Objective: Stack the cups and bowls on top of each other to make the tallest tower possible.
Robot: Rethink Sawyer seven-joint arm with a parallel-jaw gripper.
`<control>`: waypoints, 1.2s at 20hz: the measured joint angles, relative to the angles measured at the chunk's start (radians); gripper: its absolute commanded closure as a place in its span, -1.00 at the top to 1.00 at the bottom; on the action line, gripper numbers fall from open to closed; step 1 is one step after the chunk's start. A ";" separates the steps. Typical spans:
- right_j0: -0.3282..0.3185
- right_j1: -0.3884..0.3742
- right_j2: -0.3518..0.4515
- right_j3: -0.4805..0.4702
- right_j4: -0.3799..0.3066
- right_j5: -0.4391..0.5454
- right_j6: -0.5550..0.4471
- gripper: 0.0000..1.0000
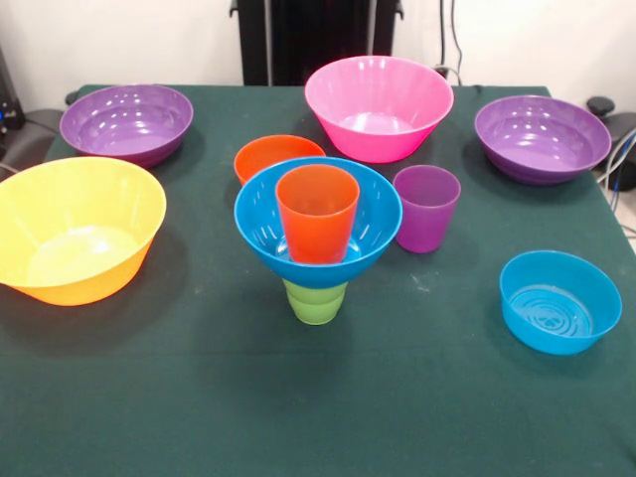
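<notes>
Orange cup upright in medium blue bowl, atop green cup; small orange bowl behind, on table. Claw unseen; cannot tell its state.

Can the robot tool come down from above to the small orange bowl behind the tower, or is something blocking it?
Probably yes, with care. The small orange bowl sits open side up with nothing inside or over it. The tower's medium blue bowl stands close in front and higher, leaving little room there. The tool is not in view.
</notes>
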 measured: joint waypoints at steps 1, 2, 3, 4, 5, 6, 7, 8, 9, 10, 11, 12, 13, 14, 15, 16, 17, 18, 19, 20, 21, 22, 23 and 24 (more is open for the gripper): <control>0.000 0.001 0.000 0.004 0.000 -0.004 0.000 -1.00; 0.000 0.002 0.000 0.007 -0.001 -0.006 0.000 -1.00; 0.000 0.004 0.000 0.010 -0.001 -0.008 0.000 -1.00; 0.000 0.005 0.000 0.012 -0.002 -0.010 0.000 -1.00; 0.000 0.007 0.000 0.015 -0.002 -0.011 0.000 -1.00; 0.000 0.013 -0.001 0.019 -0.002 -0.012 0.000 -1.00; 0.000 0.016 -0.001 0.021 -0.003 -0.012 0.000 -1.00; 0.000 0.018 -0.001 0.023 -0.003 -0.012 0.000 -1.00; 0.000 0.023 -0.003 0.027 -0.003 -0.013 0.000 -1.00; 0.000 0.024 -0.003 0.029 -0.003 -0.015 0.000 -1.00; 0.000 0.025 -0.004 0.030 -0.003 -0.017 0.000 -1.00; 0.000 0.028 -0.006 0.033 -0.005 -0.021 0.000 -1.00; 0.000 0.032 -0.008 0.037 -0.008 -0.026 0.000 -1.00; 0.000 0.035 -0.009 0.040 -0.011 -0.030 0.000 -1.00; 0.000 0.038 -0.011 0.043 -0.014 -0.034 0.000 -1.00; 0.000 0.042 -0.013 0.048 -0.020 -0.041 0.000 -1.00; 0.000 0.044 -0.014 0.052 -0.025 -0.046 0.000 -1.00; 0.000 0.049 -0.016 0.060 -0.033 -0.058 0.000 -1.00; 0.000 0.050 -0.017 0.063 -0.036 -0.062 0.000 -1.00; 0.000 0.051 -0.017 0.065 -0.038 -0.065 0.000 -1.00; 0.000 0.054 -0.018 0.069 -0.041 -0.069 0.000 -1.00; -0.001 0.060 -0.019 0.075 -0.046 -0.074 0.000 -1.00; -0.001 0.063 -0.020 0.078 -0.049 -0.077 0.000 -1.00; -0.002 0.064 -0.020 0.080 -0.050 -0.078 0.000 -1.00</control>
